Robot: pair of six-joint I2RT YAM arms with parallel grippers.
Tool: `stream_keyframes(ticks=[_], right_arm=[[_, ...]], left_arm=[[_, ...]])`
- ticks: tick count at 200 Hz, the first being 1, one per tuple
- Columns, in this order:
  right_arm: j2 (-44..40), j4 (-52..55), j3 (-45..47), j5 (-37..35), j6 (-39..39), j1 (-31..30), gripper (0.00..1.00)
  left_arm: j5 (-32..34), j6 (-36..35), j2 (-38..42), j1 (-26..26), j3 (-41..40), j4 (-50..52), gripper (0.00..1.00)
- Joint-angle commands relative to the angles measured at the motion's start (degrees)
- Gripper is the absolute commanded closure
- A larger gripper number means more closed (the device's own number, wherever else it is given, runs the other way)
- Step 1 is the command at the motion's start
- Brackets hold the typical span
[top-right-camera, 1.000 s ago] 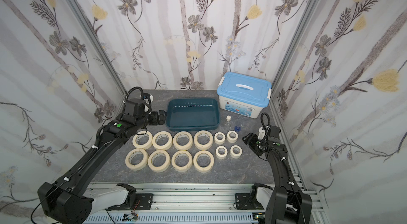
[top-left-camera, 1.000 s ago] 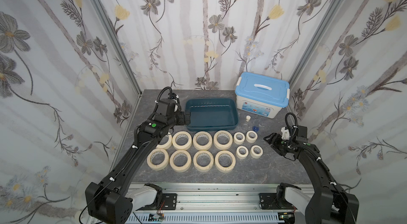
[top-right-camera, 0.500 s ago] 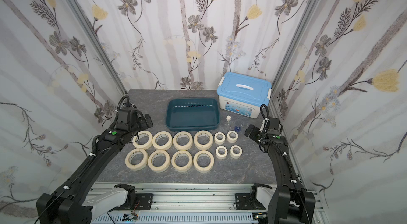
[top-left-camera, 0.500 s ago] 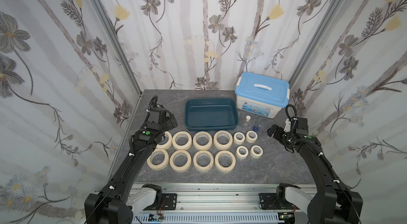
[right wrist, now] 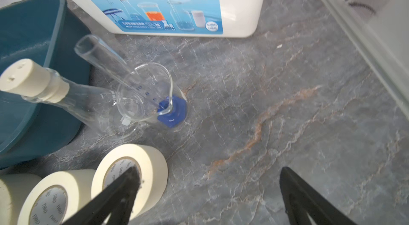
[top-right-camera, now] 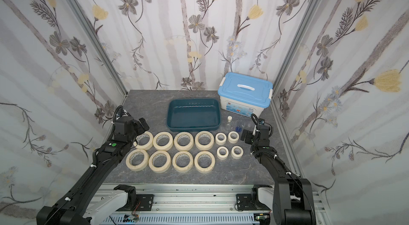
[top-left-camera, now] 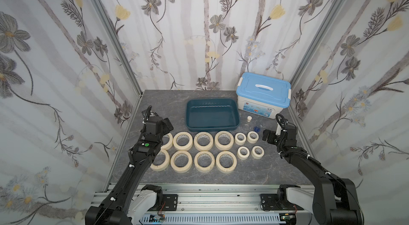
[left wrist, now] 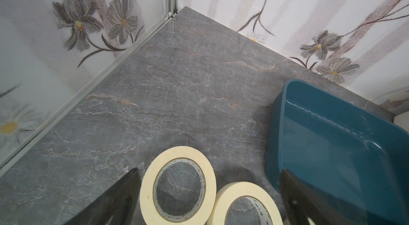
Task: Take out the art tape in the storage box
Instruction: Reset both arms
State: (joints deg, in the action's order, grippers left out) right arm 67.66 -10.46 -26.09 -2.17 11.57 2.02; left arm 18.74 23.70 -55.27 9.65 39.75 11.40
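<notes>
Cream masking-tape rolls (top-left-camera: 202,142) lie flat outside the empty dark teal plastic storage box (top-left-camera: 236,122), between both hands; left hand (top-left-camera: 167,125) and right hand (top-left-camera: 266,135) gape apart, empty.

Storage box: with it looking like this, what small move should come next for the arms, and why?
Probably just draw both arms back to rest. The storage box shows only bare teal floor, and all twelve rolls of art tape lie in two rows on the table in front of it. The left pincer and right pincer are open and hold nothing.
</notes>
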Motion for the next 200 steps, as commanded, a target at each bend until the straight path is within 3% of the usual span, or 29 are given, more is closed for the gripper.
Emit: stream_keyframes(ticks=[1, 54, 107, 120, 200], right_arm=[[1.59, -14.91, 2.15, -2.48, -6.09, -0.56, 0.00], [7.82, -26.92, 4.57, 1.16, -8.56, -1.43, 0.00], [17.82, -40.38, 5.93, 1.57, -14.84, -6.75, 0.00], [16.14, -34.50, 4.51, 0.04, -14.27, -6.86, 0.00], [17.07, -34.39, 3.67, -1.34, -13.51, -6.95, 0.00]], left_arm=[[6.24, -3.09, 1.12, -0.10, -3.07, -9.44, 0.00], [12.13, -9.05, 0.16, -0.17, -5.53, -12.68, 0.00], [12.71, -14.22, -4.13, -0.84, -7.50, -15.00, 0.00], [12.65, -14.80, -4.82, -1.18, -8.29, -16.22, 0.00], [5.00, -19.93, -10.10, -6.82, -16.83, -34.96, 0.00]])
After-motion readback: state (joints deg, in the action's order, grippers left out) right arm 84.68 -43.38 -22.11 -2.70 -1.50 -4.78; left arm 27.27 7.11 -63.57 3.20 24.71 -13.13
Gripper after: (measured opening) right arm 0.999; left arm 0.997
